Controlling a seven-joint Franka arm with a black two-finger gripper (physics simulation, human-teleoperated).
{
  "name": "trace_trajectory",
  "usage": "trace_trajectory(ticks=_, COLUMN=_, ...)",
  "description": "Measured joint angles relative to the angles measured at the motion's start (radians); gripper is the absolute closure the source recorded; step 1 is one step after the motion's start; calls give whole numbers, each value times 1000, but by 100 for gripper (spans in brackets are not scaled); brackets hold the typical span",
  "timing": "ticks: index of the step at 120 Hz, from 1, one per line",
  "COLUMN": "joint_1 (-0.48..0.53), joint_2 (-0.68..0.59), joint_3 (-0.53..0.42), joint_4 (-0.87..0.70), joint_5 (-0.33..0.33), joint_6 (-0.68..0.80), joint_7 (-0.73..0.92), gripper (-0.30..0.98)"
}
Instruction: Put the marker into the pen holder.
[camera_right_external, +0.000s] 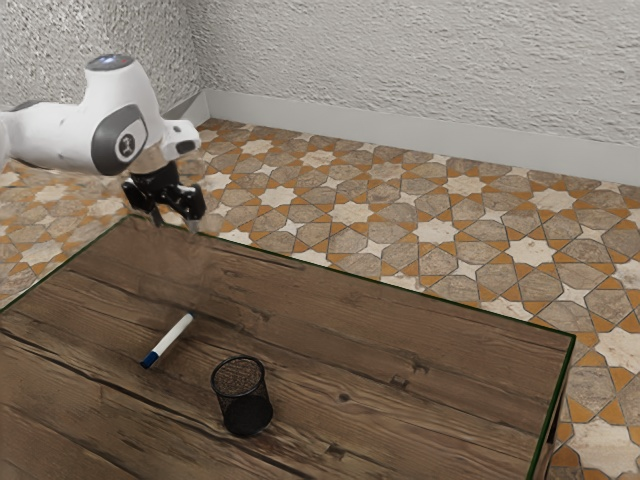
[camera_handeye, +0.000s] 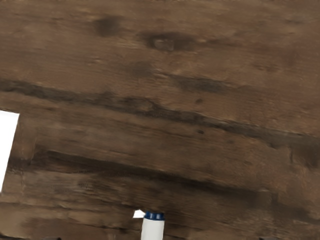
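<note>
Black and two-fingered, the pincer (camera_right_external: 176, 222) hangs above the level of the tabletop with its fingers spread and a gap between them, pointing down from the white and grey jointed arm (camera_right_external: 120, 130). In the wrist view, a white shaft with a short blue ribbed end (camera_handeye: 152, 231) shows near the hand, with a small white angular scrap (camera_handeye: 139, 214) just beside the blue end; whether this shaft is the task's marker, I cannot tell. Well apart from these, a plain white straight-edged patch (camera_handeye: 6, 145) lies against the wood, its nature unclear. Below the pincer and well apart from it, the slim white marker with a dark blue end (camera_right_external: 172, 337) lies on its side on the brown wooden table (camera_right_external: 400, 330), its blue end toward the exterior view's left and the camera. Toward the exterior view's right from the marker, near it but not touching, the round black mesh pen holder (camera_right_external: 241, 400) stands upright; the marker is outside it. Beyond the table's thin green edging spreads a floor of orange, tan and cream star-patterned tiles (camera_right_external: 450, 230), then a pale smooth skirting board (camera_right_external: 400, 135) and a rough white plaster wall (camera_right_external: 420, 60).
</note>
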Motion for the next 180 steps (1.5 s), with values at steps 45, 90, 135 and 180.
trace_trajectory(ticks=45, joint_1=-46, joint_2=99, joint_3=46, joint_4=-295, joint_5=70, joint_6=-2, joint_7=1, gripper=3)
trace_trajectory(ticks=90, joint_1=-14, joint_2=291, joint_3=35, joint_4=-160, joint_5=7, joint_6=155, joint_7=23, gripper=17)
trace_trajectory(ticks=135, joint_1=-16, joint_2=307, joint_3=34, joint_4=-160, joint_5=-26, joint_6=180, joint_7=52, gripper=55)
trace_trajectory(ticks=180, joint_1=-17, joint_2=276, joint_3=35, joint_4=-159, joint_5=-14, joint_6=183, joint_7=47, gripper=75)
